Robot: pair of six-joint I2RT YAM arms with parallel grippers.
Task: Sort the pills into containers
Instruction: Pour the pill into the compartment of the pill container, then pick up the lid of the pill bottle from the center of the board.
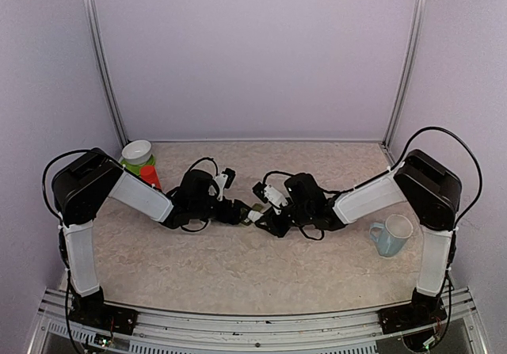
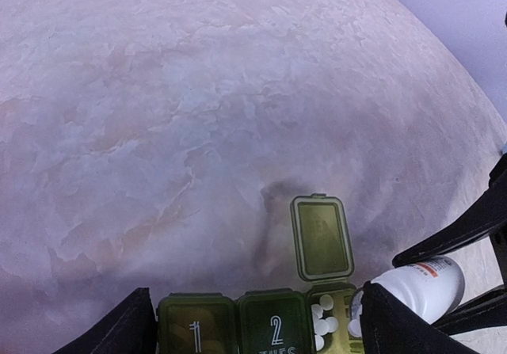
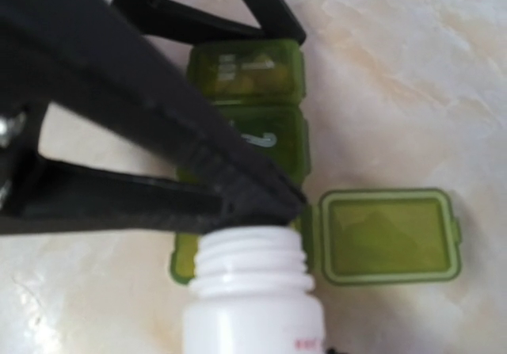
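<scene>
The containers (image 2: pixel 198 326) are a dark green strip with lids marked 1 and 2 shut. The third lid (image 2: pixel 321 237) is flipped open, and white pills (image 2: pixel 325 314) lie in that compartment. My left gripper (image 2: pixel 257 322) spans the strip end to end, a finger against each end. In the right wrist view one of those black fingers (image 3: pixel 158 108) crosses over the containers (image 3: pixel 253 81). My right gripper (image 1: pixel 268 221) is shut on a white bottle (image 3: pixel 253 306), which is tipped over with its open threaded mouth at the open compartment. The same bottle (image 2: pixel 420 287) shows beside the left gripper's right finger.
A white bowl (image 1: pixel 137 150) on something green stands at the back left, with an orange-red cup (image 1: pixel 150 176) beside it. A pale blue mug (image 1: pixel 392 235) stands near the right arm. Both arms meet at mid-table (image 1: pixel 238 267), inside the walls.
</scene>
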